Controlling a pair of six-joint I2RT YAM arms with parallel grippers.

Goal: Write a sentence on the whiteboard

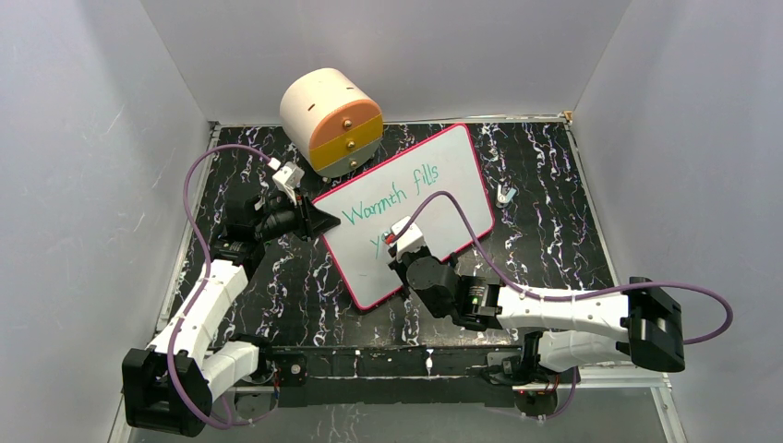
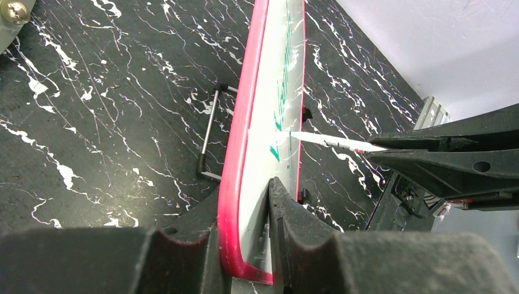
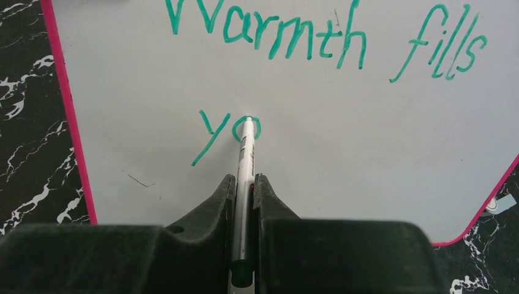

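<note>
I am logging the whiteboard (image 1: 355, 263): glossy white, pink-rimmed, round-cornered, sitting askew on the black marbled table (image 1: 554, 185). My left gripper (image 2: 267, 190) is clamping its edge. My right gripper (image 3: 243, 184) is pinching a slim marker (image 3: 246, 147), tip touching the green sentence (image 3: 263, 33) at "yo". A cream drum-shaped drawer unit (image 1: 331, 118) is sitting just behind the board.

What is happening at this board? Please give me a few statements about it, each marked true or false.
1. The right hand grips a marker whose tip touches the whiteboard. True.
2. The left hand hangs free above the table. False: it is clamped on the whiteboard's edge.
3. The sentence now reads "Warmth fills yo". True.
4. The sentence is in red ink. False: it is green; only the whiteboard's rim is pink-red.
</note>
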